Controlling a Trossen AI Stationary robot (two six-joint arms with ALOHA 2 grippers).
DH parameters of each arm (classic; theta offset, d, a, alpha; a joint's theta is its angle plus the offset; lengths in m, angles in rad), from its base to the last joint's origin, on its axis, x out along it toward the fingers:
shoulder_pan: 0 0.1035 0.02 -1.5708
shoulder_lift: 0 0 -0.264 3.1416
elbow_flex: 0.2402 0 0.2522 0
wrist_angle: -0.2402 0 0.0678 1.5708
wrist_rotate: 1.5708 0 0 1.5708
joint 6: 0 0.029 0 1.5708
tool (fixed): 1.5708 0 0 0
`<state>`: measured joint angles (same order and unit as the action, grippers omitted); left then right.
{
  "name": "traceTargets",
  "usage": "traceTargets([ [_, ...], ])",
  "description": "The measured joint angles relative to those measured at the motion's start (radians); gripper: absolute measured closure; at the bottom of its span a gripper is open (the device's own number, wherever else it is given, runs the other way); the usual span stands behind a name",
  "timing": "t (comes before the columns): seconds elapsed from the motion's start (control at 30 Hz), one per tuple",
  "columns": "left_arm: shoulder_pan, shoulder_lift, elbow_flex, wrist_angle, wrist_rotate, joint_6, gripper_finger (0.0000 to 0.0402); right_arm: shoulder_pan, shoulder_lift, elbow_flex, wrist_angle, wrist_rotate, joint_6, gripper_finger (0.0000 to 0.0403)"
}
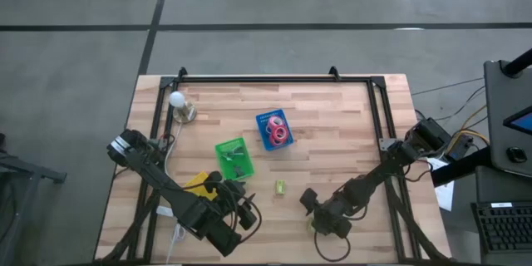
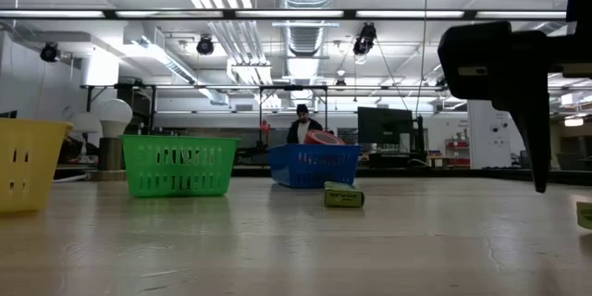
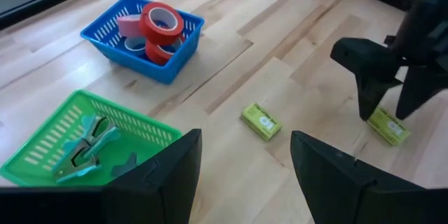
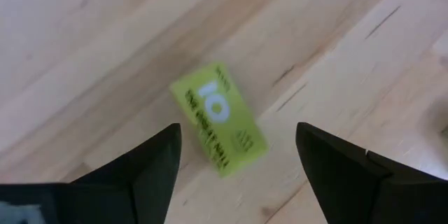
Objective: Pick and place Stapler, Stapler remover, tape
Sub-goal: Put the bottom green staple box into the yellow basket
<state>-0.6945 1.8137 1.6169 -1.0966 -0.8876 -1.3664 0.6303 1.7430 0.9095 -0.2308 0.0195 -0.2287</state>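
While its two dark fingers [image 4: 150, 175] stand spread apart with nothing between them, the right gripper [image 4: 238, 171] hovers over a small yellow-green box [image 4: 218, 119] that lies flat on the wooden table [image 1: 332, 116], near its front edge on the right half. The left gripper [image 3: 241, 175] has its fingers parted too and empty; it sits at the front left, beside the yellow bin [image 1: 198, 184]. A second yellow-green box [image 3: 262, 122] lies on bare wood between the two grippers, clear of both. Behind it stands the green bin [image 3: 42, 154], holding pale green staple removers [image 3: 87, 147]. Farther back the blue bin [image 3: 171, 70] holds the tape [image 3: 159, 24], red-pink rolls piled together. A white bulb lamp [image 1: 179, 104] stands at the back left, and a person [image 2: 302, 125] shows beyond the table in the low view
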Motion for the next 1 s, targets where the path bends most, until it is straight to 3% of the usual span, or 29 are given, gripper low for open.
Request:
traceTargets([
  [0.37, 0.0, 0.0, 0.0, 0.036, -0.017, 0.003, 0.0179, 0.001, 0.049, 0.016, -0.008, -0.01, -0.009, 0.0191],
  [0.7, 0.0, 0.001, -0.001, 0.137, -0.073, 0.105, 0.0179, 0.001, 0.038, 0.018, -0.028, 0.013, 0.012, 0.0283],
  [0.83, 0.001, 0.001, -0.001, 0.177, -0.085, 0.101, 0.0179, 0.0, 0.035, 0.018, -0.029, 0.101, 0.036, 0.0305],
  [1.0, 0.005, 0.001, -0.001, 0.199, -0.119, 0.047, 0.0179, 0.0, 0.01, 0.035, -0.031, 0.239, 0.038, 0.029],
])
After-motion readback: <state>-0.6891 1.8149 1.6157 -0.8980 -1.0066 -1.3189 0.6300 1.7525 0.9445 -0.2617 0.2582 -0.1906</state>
